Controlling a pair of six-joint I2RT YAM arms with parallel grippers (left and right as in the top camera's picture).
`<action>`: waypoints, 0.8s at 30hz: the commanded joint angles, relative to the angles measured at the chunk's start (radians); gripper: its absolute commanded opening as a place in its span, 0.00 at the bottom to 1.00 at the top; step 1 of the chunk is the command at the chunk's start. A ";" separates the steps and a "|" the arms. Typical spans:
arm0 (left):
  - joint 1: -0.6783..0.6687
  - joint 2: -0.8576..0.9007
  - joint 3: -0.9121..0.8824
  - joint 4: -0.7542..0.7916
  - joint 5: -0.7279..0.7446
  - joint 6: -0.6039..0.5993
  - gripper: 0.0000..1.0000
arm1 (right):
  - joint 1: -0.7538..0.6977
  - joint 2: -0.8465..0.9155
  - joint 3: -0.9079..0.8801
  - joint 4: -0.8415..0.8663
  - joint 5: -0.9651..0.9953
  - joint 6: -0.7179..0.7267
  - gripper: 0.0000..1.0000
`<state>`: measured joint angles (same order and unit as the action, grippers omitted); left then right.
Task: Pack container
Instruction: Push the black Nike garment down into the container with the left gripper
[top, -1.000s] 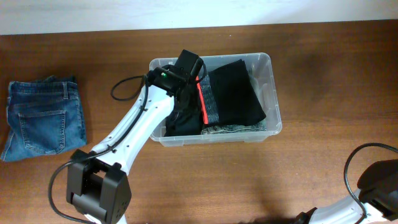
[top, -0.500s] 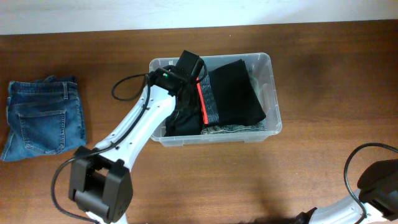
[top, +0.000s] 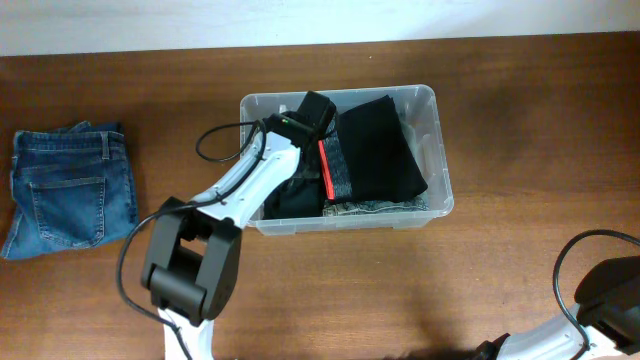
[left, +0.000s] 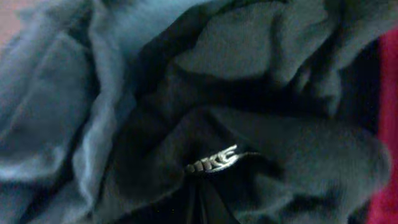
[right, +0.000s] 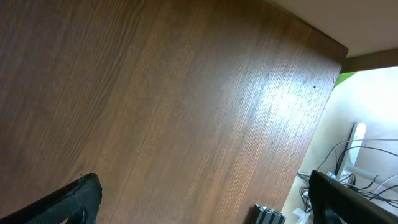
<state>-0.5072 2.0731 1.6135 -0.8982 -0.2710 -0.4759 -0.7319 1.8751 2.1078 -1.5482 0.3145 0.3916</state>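
Observation:
The clear container (top: 440, 150) stands at the table's middle back. A folded black garment (top: 380, 150) with a red stripe (top: 325, 172) fills its right half, and a crumpled dark garment (top: 288, 198) lies in its left half. My left gripper (top: 312, 125) reaches down into the left half. In the left wrist view its fingers (left: 202, 202) are pressed together at the bottom edge, pinching the dark garment (left: 261, 74) just below a small light logo. My right gripper (right: 205, 199) hangs open over bare wood with nothing between its fingers.
Folded blue jeans (top: 70, 185) lie at the table's left edge. The right arm (top: 610, 290) sits at the lower right corner. Beyond the table edge in the right wrist view are cables (right: 357, 155) and a metal rail (right: 268, 216).
My left gripper has shut on the dark cloth inside the container and shifted slightly right. The left arm's elbow has swung right. The right arm has not moved.

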 joint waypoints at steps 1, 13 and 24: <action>0.010 0.092 -0.010 -0.003 -0.014 -0.005 0.06 | -0.002 0.000 0.003 0.000 0.011 0.005 0.99; 0.019 -0.131 0.061 -0.033 -0.097 0.003 0.09 | -0.003 0.000 0.003 0.000 0.011 0.005 0.99; 0.043 -0.114 0.057 -0.014 -0.144 0.002 0.18 | -0.002 0.000 0.003 0.000 0.011 0.005 0.99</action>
<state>-0.4808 1.9263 1.6661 -0.9222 -0.3870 -0.4747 -0.7319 1.8751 2.1078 -1.5478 0.3145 0.3923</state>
